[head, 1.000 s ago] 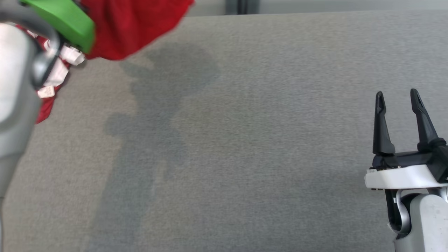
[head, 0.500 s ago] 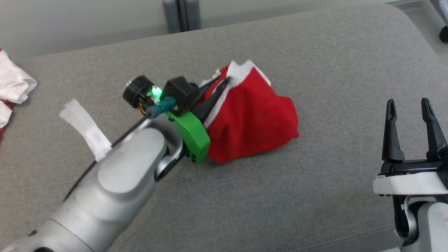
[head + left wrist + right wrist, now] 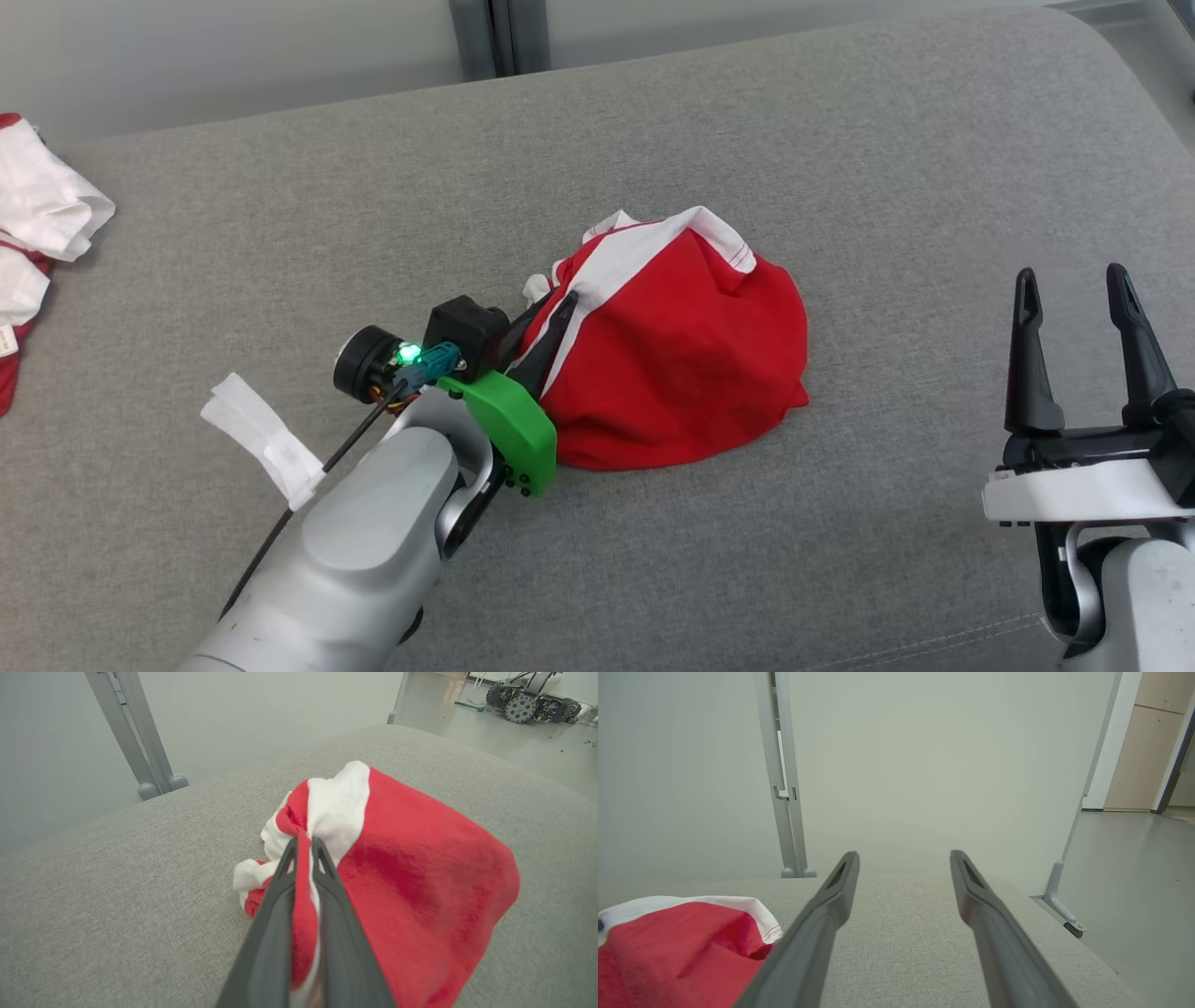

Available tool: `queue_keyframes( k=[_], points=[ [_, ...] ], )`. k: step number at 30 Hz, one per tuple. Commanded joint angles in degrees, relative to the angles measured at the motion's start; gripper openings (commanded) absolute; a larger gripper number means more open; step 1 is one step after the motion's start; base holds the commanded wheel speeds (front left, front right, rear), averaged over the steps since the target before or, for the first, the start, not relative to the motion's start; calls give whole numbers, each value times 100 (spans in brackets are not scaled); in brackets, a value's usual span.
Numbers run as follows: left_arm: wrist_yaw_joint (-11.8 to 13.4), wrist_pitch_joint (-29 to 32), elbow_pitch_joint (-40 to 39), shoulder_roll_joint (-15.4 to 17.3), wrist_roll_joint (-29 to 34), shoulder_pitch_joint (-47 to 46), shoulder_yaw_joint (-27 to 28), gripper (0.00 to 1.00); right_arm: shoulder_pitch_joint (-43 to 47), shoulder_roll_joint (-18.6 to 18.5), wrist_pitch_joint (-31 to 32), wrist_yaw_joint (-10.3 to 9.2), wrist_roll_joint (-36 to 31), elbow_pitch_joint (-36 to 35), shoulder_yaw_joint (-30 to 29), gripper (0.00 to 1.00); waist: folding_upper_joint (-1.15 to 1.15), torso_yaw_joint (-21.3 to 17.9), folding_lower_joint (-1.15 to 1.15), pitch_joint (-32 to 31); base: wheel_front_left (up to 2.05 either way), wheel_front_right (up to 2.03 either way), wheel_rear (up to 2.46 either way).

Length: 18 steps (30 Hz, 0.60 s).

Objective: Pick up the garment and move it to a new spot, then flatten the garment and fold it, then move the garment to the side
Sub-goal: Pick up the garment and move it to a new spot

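Garment (image 3: 681, 364) lowered onto sofa (image 3: 840, 140); L jaws pinch it.

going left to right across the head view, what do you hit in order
white and red clothes pile → white tape strip → left gripper, shut on the garment's white-trimmed edge → red and white garment → right gripper, open
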Motion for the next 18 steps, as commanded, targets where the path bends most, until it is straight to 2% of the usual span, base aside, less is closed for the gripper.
queue_keyframes(
  k=[1, 9, 18],
  points=[
    [38, -23, -86, -11, 74, 148, 127, 100, 43, -13, -19, 1, -19, 28, 25, 100, 0, 116, 0, -96, 0, 0, 0],
    [335, -18, -825, -37, 430, 888, 1127, 100, 210, -13, -19, 1, -116, 185, 129, 100, 0, 353, 0, -510, 0, 0, 0],
    [810, -19, -1694, -28, 987, 2379, 2572, 100, 547, -14, -20, 1, -2, 484, 366, 100, 0, 525, 0, -977, 0, 0, 0]
  ],
)
